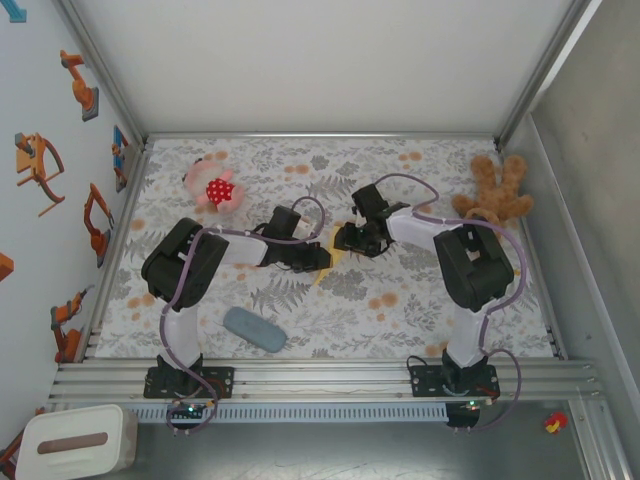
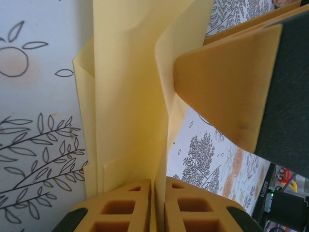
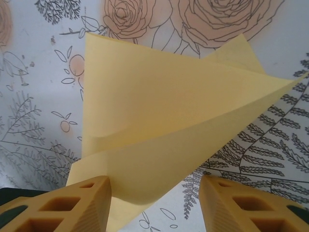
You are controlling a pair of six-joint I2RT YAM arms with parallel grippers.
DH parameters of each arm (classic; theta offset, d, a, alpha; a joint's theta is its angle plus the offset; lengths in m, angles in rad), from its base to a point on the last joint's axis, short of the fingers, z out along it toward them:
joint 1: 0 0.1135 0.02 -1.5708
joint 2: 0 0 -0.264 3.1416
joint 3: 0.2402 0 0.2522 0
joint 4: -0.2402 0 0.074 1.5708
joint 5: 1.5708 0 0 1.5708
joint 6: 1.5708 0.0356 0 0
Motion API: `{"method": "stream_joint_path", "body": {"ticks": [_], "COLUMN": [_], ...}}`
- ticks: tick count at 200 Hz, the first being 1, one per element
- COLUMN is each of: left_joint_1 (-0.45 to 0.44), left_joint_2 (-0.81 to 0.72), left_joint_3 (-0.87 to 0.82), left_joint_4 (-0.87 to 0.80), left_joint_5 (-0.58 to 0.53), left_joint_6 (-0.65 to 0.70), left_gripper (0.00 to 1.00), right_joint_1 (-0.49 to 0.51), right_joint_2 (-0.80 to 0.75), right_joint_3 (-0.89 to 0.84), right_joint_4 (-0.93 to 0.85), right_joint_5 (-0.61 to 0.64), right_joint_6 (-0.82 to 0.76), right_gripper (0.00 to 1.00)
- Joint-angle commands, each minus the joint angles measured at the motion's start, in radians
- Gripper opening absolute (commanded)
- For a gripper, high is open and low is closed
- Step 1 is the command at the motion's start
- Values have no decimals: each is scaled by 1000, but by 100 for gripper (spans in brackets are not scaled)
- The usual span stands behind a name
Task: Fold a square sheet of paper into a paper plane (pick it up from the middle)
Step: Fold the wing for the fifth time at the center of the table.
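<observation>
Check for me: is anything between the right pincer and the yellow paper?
Nothing visible is. The open right pincer has the folded yellow paper directly ahead, reaching in between its fingers, while the left pincer is shut on it.

The table [image 1: 400, 305], covered in a flowered cloth, carries a brown teddy bear [image 1: 495, 195] far right, a pink soft toy [image 1: 212, 186] far left and a grey-blue pad [image 1: 254, 328] near the front.
</observation>
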Motion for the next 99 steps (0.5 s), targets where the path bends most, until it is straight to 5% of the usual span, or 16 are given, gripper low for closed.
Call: {"method": "stream_joint_path", "body": {"ticks": [1,48,99], "left_joint_1": [2,2,2], "left_joint_2": [-15,-89,-157], "left_joint_3": [-18,-41,-77], "left_joint_4": [-9,-43,-68], "left_joint_5": [-2,-40,-96], "left_joint_6": [-5,-6,-17], "left_gripper": [17,32,36], "right_joint_1": [20,27,26], "right_joint_2": [63,86,94], "right_joint_3": [13,32,37], "right_joint_4": [-61,-86,-87], "right_joint_5": [89,97,88], "right_joint_6": [-25,-23,-17], "right_gripper": [51,51,51]}}
